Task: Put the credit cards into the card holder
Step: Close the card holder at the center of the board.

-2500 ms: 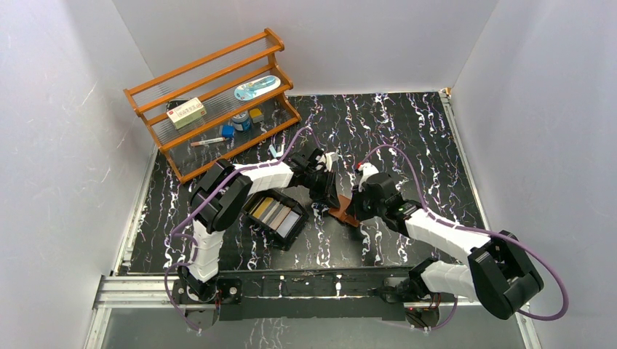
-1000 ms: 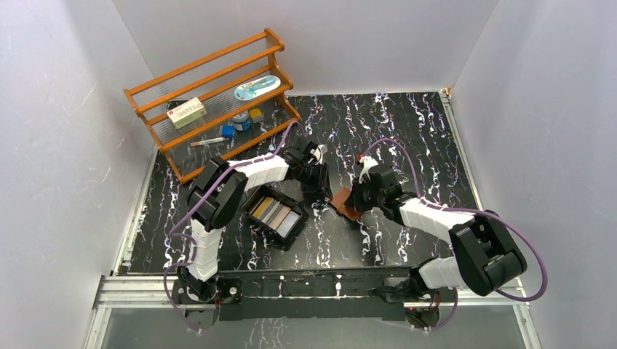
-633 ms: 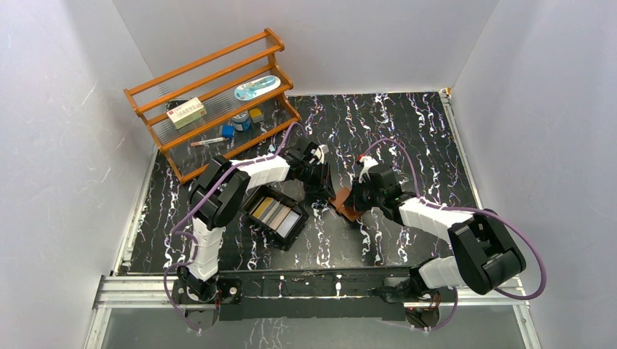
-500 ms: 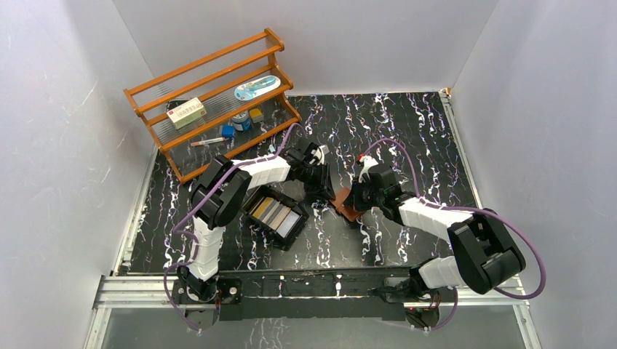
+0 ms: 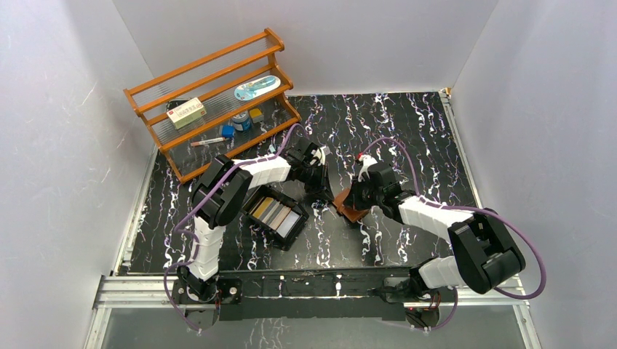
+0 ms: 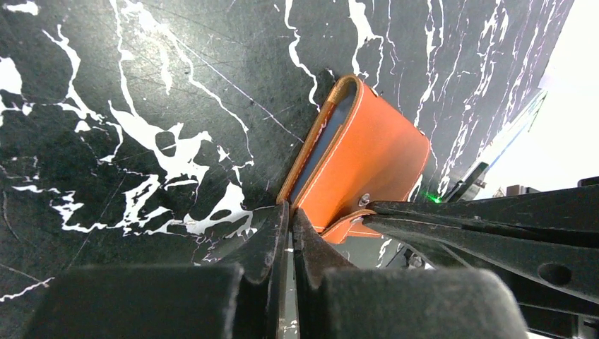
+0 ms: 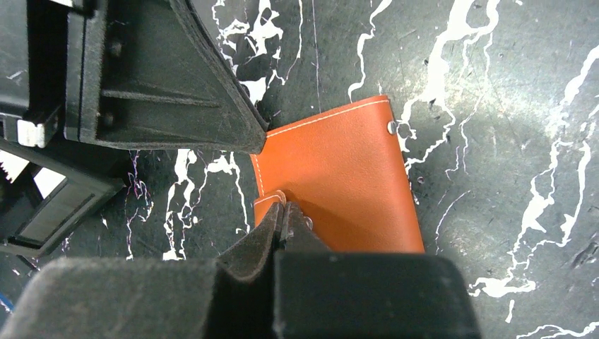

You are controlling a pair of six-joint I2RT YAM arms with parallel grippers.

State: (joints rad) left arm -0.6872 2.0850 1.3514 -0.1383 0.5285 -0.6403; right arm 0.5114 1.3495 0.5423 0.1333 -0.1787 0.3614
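Two risks stand out while the card holder [image 7: 339,176] lies folded on the bench [image 5: 407,138] between the arms, with the credit cards [image 5: 275,214] sitting in the black tray [image 5: 289,241] nearby on its left. The right end effector [image 7: 283,212] has its fingers pressed together on what looks like the small strap tab [image 7: 270,198] at the holder's edge. That is a thin scrap of leather, so a pull to lift the flap could let it slip free, or drag the whole holder across the bench instead of opening it. The left end effector [image 6: 288,215] has its fingers together at the holder's corner, touching it, but I cannot tell whether any leather is pinched between them. If none is, nothing pins the holder down, and it would likely slide or spin. The two sets of fingers also sit very close, so a careless move could knock them together.
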